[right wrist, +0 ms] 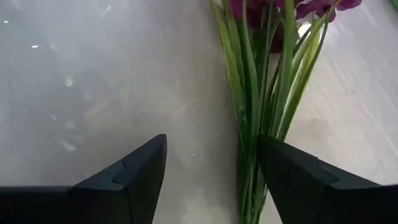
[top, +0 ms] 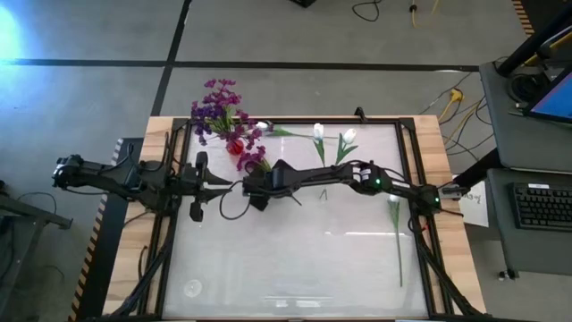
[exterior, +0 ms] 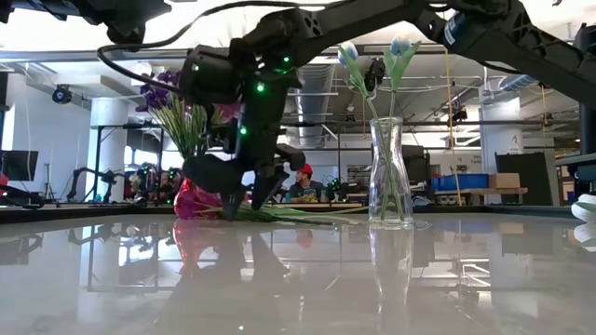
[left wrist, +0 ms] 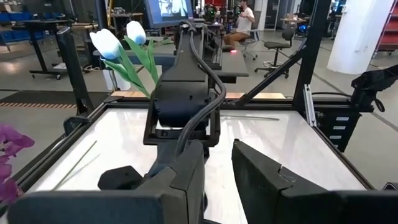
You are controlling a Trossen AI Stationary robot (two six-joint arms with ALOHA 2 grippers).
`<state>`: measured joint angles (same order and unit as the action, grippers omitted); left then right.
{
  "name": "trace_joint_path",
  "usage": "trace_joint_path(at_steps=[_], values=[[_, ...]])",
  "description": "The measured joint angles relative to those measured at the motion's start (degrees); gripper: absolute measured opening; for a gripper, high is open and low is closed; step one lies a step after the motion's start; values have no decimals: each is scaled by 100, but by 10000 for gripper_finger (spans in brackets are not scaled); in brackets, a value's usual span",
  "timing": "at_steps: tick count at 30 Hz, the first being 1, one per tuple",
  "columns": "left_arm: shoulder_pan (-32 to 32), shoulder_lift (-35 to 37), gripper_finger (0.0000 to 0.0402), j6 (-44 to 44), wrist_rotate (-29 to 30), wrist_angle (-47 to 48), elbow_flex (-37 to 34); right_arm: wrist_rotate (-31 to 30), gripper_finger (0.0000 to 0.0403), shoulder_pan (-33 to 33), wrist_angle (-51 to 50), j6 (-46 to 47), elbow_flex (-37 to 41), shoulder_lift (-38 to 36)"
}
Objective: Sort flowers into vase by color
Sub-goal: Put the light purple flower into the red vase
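A flower with magenta-purple blossoms and long green leaves (right wrist: pixel 249 112) lies on the white table beside a short magenta vase (exterior: pixel 191 200). That vase holds upright purple flowers (top: pixel 217 109). My right gripper (right wrist: pixel 211 174) points down over the lying flower's leaves and is open. The leaves pass just inside one finger (right wrist: pixel 298 180); whether they touch it, I cannot tell. A clear glass vase (exterior: pixel 386 177) holds two white tulips (top: pixel 318 131). Another white tulip (top: pixel 395 234) lies flat near the table's right edge. My left gripper (top: pixel 198 186) waits mostly closed at the table's left.
The right arm (left wrist: pixel 186 93) stretches across the table's middle, passing close by the glass vase. A black frame (top: pixel 407 179) borders the white table surface. The near half of the table (top: pixel 295 268) holds only the lying tulip. People sit in the room beyond (exterior: pixel 303 181).
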<state>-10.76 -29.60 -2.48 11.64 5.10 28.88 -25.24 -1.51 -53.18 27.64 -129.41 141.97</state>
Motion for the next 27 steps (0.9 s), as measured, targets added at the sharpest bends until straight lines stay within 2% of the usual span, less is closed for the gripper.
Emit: trace_joint_path(at_steps=[4,10,20,27], values=[[0,-42,76,0,2,2,-7,61,217,-87,112,0,147,-8],[0,-120,76,0,2,1,-9,519,169,-107,263,-138,325,-33],[0,-215,76,0,4,-63,24,529,58,253,71,-682,351,-115],[0,-226,76,-273,4,-79,-53,676,13,467,-204,-935,366,-244]])
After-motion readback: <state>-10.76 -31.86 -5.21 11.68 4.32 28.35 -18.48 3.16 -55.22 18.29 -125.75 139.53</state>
